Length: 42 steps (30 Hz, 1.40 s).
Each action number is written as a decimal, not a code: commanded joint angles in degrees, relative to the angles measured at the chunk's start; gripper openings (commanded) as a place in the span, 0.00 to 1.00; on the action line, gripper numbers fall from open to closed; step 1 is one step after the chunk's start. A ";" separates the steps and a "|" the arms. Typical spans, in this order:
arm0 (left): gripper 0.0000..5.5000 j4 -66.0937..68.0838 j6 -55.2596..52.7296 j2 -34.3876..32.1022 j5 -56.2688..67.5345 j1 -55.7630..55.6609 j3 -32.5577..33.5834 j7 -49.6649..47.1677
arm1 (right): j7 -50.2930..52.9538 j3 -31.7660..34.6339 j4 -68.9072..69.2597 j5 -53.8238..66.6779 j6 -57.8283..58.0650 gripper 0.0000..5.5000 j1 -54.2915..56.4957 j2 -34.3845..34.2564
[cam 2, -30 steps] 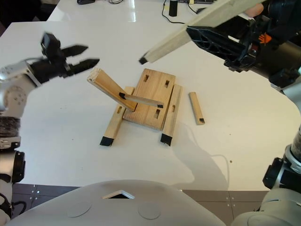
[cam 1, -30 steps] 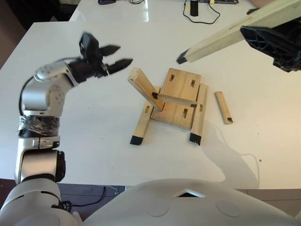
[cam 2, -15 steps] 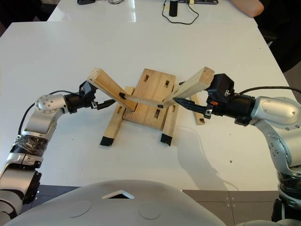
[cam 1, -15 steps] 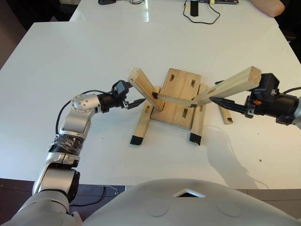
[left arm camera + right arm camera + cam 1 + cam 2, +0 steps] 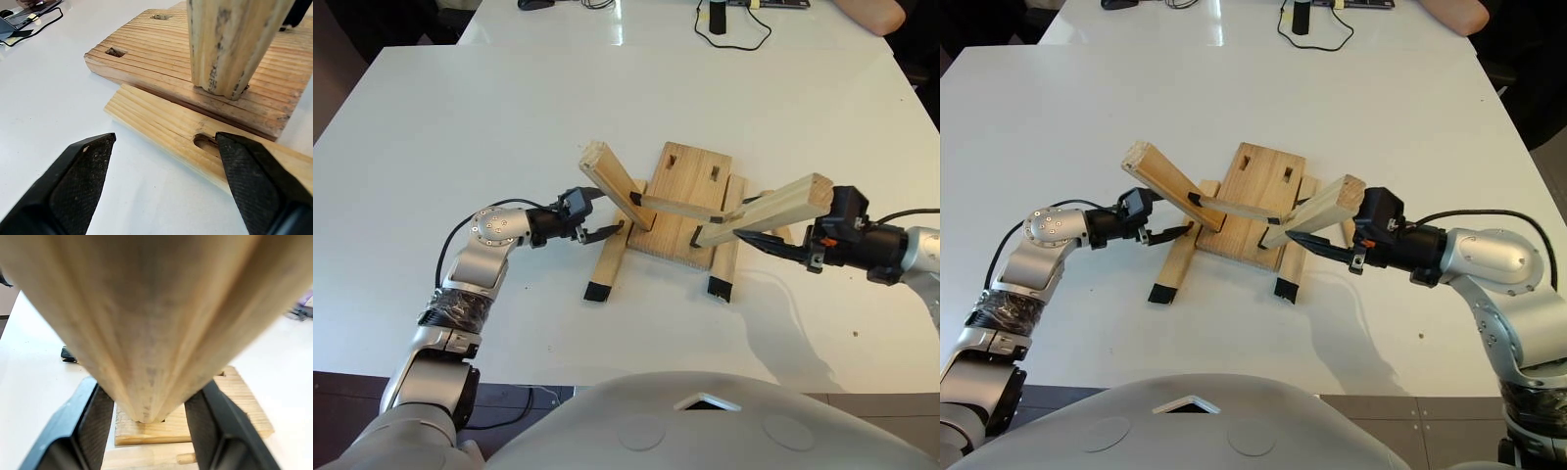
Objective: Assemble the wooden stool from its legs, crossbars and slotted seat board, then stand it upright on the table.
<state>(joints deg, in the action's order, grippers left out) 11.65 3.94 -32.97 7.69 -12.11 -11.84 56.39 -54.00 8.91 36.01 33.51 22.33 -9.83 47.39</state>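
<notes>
White table [image 5: 460,117], with the stool part-built at its middle.
We saw the slotted seat board [image 5: 690,201] lying flat, one tilted leg [image 5: 612,181] rising from its left side with a crossbar [image 5: 680,207] pegged into it. The right gripper [image 5: 754,223] was clamped on a second leg [image 5: 773,204], lower end at a seat slot; the left gripper [image 5: 604,217] stood wide open over a flat leg [image 5: 609,257]. We judged the wood stiff, light and smooth: best held mid-length on flat faces, clear of slots.
</notes>
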 commanded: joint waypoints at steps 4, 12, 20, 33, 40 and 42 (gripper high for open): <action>0.69 0.17 -0.77 -0.23 -0.36 -2.00 -0.13 2.13 | -0.63 -4.42 -4.30 -7.08 -5.64 0.37 -1.12 -0.25; 0.69 -1.32 -1.36 -0.08 -0.61 -1.36 0.10 2.18 | -1.90 -1.99 -5.32 -4.51 -6.08 0.37 -2.32 1.80; 0.69 -3.31 -2.16 0.63 -0.72 0.58 0.27 0.17 | -3.66 -0.44 -4.43 -1.84 -3.82 0.37 -3.82 3.84; 0.69 -7.27 -3.52 1.68 -0.91 1.65 -0.53 -0.79 | -8.39 -1.43 -5.61 3.13 2.56 0.36 -1.79 9.92; 0.69 -9.28 -3.95 2.01 -1.20 3.27 -1.28 -0.98 | -12.55 -5.89 -7.07 0.48 1.21 0.36 2.31 12.84; 0.69 -10.06 -4.22 1.92 -1.19 4.01 -1.54 -0.99 | -13.13 -6.01 -6.01 0.91 0.85 0.36 1.94 13.23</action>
<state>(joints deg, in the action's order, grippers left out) 2.78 0.60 -30.86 7.11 -9.34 -12.82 55.82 -64.36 5.75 29.48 37.60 20.96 -5.35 58.29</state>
